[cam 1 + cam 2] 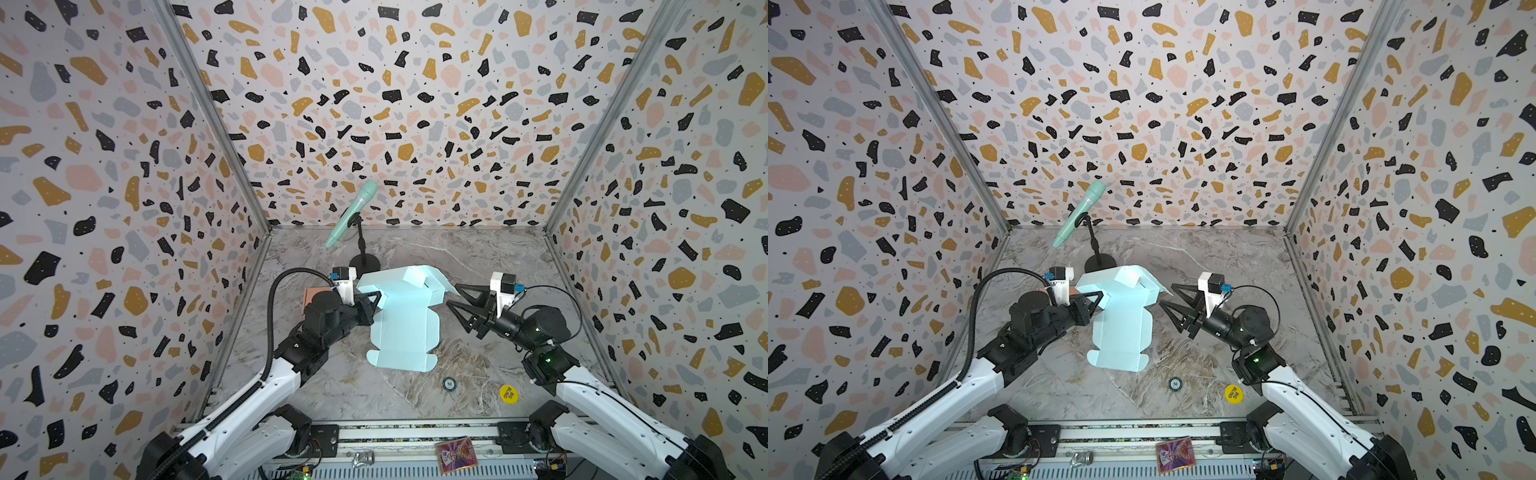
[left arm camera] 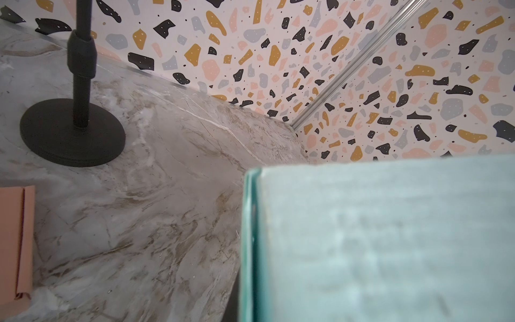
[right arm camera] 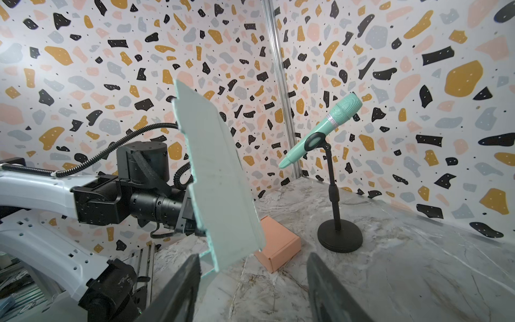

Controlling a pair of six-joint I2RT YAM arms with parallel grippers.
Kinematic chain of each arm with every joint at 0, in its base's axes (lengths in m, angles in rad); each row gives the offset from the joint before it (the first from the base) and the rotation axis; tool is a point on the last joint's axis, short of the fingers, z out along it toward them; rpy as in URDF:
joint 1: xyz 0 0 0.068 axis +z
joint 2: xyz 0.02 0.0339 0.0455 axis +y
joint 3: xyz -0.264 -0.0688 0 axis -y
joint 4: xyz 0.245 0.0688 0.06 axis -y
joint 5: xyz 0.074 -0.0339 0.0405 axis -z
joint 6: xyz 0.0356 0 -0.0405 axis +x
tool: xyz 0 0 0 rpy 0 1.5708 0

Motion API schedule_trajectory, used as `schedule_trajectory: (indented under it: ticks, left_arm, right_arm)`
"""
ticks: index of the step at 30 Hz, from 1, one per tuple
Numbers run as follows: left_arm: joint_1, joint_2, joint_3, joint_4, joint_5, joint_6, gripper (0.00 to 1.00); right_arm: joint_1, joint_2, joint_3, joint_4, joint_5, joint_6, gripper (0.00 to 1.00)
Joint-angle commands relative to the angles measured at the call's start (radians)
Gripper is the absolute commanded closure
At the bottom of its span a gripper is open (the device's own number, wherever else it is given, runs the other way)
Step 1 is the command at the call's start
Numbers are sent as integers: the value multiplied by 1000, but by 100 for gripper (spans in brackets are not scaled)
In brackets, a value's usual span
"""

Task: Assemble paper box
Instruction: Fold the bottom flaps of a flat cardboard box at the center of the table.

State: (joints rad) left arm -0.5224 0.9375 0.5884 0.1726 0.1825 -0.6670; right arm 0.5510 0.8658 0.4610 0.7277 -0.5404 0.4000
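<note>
A pale mint paper box is held up partly folded above mid-table, its near part flat and its far panels raised. My left gripper is shut on the box's left side wall. In the left wrist view that wall fills the near field and hides the jaws. My right gripper stands open at the raised right flap. In the right wrist view the flap's lower corner sits just inside one finger, apart from the other.
A mint microphone on a black stand rises behind the box. A small pink box sits behind my left gripper. A poker chip and yellow disc lie near the front. Patterned walls enclose three sides.
</note>
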Motion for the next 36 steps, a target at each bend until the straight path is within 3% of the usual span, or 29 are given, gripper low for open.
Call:
schedule_trajectory:
  ticks: [1, 17, 36]
  left_arm:
    - [5, -9, 28, 65, 28, 1, 99]
    - [5, 5, 11, 71, 34, 4, 99]
    - [5, 61, -29, 22, -34, 74, 100]
  right_arm:
    - [-3, 23, 45, 60, -28, 5, 40]
    - [15, 184, 121, 116, -61, 5, 45]
    - [49, 337, 166, -123, 60, -51, 51]
